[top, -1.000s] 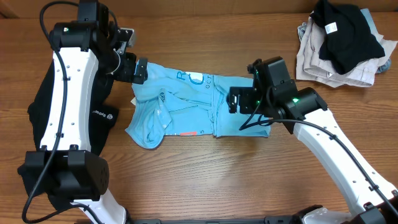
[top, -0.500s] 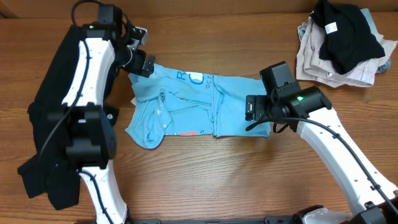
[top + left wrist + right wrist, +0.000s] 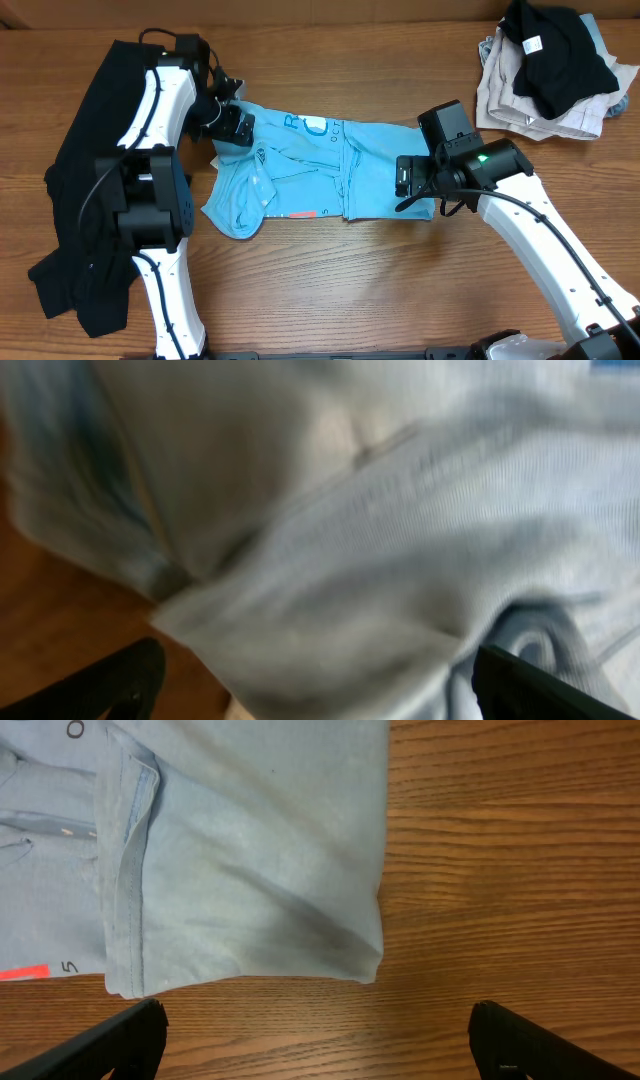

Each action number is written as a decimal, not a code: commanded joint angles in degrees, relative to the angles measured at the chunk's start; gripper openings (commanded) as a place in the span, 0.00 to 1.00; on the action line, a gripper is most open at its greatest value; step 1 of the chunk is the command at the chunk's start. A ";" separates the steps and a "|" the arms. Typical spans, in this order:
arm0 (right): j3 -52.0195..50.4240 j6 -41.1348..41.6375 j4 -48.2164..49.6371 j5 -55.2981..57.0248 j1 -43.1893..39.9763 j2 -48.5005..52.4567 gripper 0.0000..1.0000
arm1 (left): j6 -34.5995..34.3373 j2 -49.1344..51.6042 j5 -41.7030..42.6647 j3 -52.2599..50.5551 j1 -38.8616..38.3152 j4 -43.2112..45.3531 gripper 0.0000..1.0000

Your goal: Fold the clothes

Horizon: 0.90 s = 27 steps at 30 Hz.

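The light blue T-shirt (image 3: 310,165) lies partly folded in the middle of the table, blue lettering near its top edge. My left gripper (image 3: 232,128) is open at the shirt's upper left corner; in the left wrist view its fingers (image 3: 310,685) straddle blurred blue fabric (image 3: 380,530) close below. My right gripper (image 3: 405,178) is open at the shirt's right edge. In the right wrist view its fingers (image 3: 320,1045) hang over bare wood just in front of the shirt's lower right corner (image 3: 260,890). A black garment (image 3: 75,170) lies at the left under my left arm.
A pile of beige clothes (image 3: 505,100) with another black garment (image 3: 560,60) on top sits at the back right corner. Bare wooden table (image 3: 400,290) runs along the front.
My left gripper has swung in from the upper left towards the shirt's top left corner. My right gripper drew back to the right off the shirt, then stayed still.
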 commanded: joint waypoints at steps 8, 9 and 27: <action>1.20 0.42 0.48 -0.22 -0.17 -0.57 1.00 | 0.44 0.63 1.97 -5.40 0.24 -1.31 1.00; 1.20 0.42 0.50 -0.22 -0.17 -0.57 1.00 | 1.05 0.63 2.03 -6.40 0.22 -0.79 1.00; 1.16 0.42 3.13 -0.20 -0.17 -0.52 1.00 | 5.51 0.63 12.68 -17.03 -3.13 10.03 1.00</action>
